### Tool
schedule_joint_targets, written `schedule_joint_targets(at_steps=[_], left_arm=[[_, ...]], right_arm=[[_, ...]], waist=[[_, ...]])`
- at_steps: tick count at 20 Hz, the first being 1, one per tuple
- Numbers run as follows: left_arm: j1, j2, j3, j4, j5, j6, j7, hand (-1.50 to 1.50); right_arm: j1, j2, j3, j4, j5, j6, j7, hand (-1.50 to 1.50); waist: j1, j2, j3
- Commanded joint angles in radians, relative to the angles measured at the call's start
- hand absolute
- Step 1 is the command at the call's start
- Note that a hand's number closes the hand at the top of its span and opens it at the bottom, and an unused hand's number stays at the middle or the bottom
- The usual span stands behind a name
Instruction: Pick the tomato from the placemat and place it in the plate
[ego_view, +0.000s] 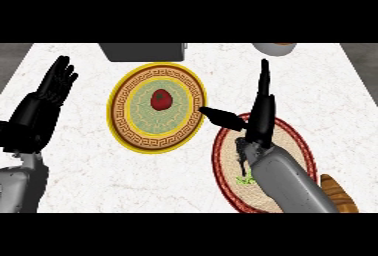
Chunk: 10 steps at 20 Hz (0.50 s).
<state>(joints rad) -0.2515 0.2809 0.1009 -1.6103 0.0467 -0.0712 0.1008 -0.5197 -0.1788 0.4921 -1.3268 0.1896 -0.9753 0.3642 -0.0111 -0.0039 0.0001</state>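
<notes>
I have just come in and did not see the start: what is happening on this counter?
The tomato already lies in the middle of the plate, with nothing touching it. The right robot hand is open, fingers straight, thumb pointing toward the plate's rim. It hangs above the woven placemat with the red border, which its forearm partly hides. The left robot hand rests open at the left edge, fingers up. From how things lie, the placing looks done.

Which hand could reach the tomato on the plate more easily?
Probably the right hand: it is open beside the plate, thumb at its rim, near the tomato. The left hand rests open farther left.
</notes>
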Motion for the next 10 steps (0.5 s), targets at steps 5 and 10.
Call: schedule_joint_targets(at_steps=[5,10], left_arm=[[-0.048,-0.01,0.012,0.036,-0.033,0.004,-0.003,0.0],[-0.048,-0.022,0.012,-0.01,-0.008,-0.011,0.061,0.0]], right_arm=[[0.239,-0.105,-0.038,-0.293,0.07,0.094,0.023,-1.5],[0.348,-0.147,-0.095,-0.342,0.096,0.146,-0.024,-1.5]], waist=[[0.003,0.002,0.0],[0.006,0.003,0.0]])
